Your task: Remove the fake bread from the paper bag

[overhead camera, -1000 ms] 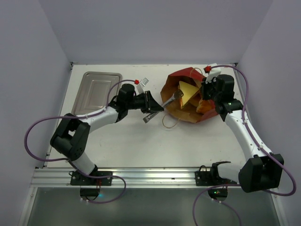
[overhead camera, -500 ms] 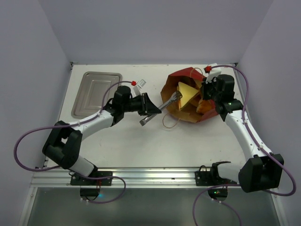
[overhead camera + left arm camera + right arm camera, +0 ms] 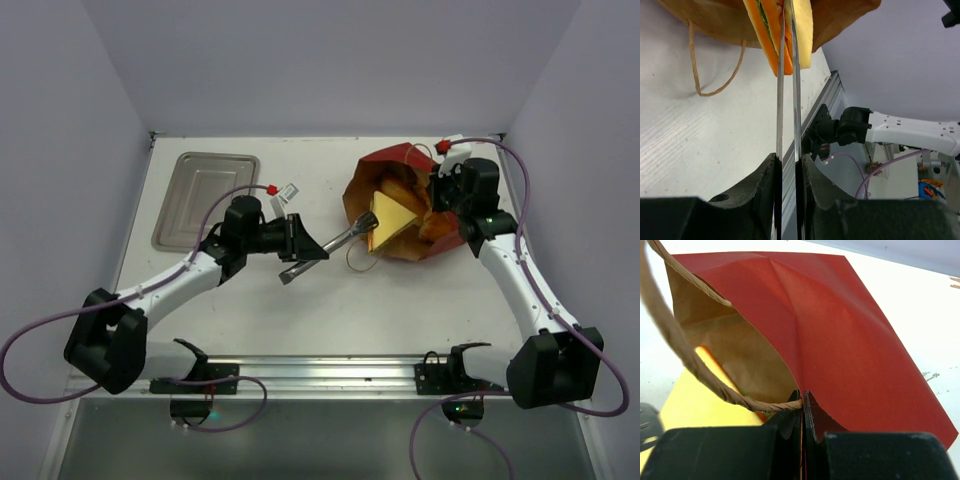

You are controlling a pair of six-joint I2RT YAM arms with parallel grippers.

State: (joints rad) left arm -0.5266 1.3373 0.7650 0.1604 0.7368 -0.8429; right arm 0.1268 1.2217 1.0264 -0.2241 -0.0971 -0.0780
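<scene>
Fake bread [image 3: 388, 218]: a yellow sandwich slice with three corners. It sits in the mouth of the bag, right at the tips of the left gripper's metal tongs. One corner pokes out past the bag's edge and the rest is inside.
Paper bag [image 3: 392, 160]: red outside and brown inside. It lies on its side with its mouth open toward the left gripper.
Left gripper [image 3: 787, 15]: it holds metal tongs, whose two long, thin arms are almost together. They squeeze the bread between them.
Right gripper [image 3: 802, 402]: closed tight. It pinches the bag's red edge, with a string handle [image 3: 690, 355] caught there too, on the far side of the bag from the left gripper.
String loop [image 3: 692, 60]: lies flat beside the left gripper's tongs.
Table [image 3: 400, 300]: white, and the bag rests on it.
Tray [image 3: 180, 225]: shiny steel, well behind the left gripper and away from the bag.
</scene>
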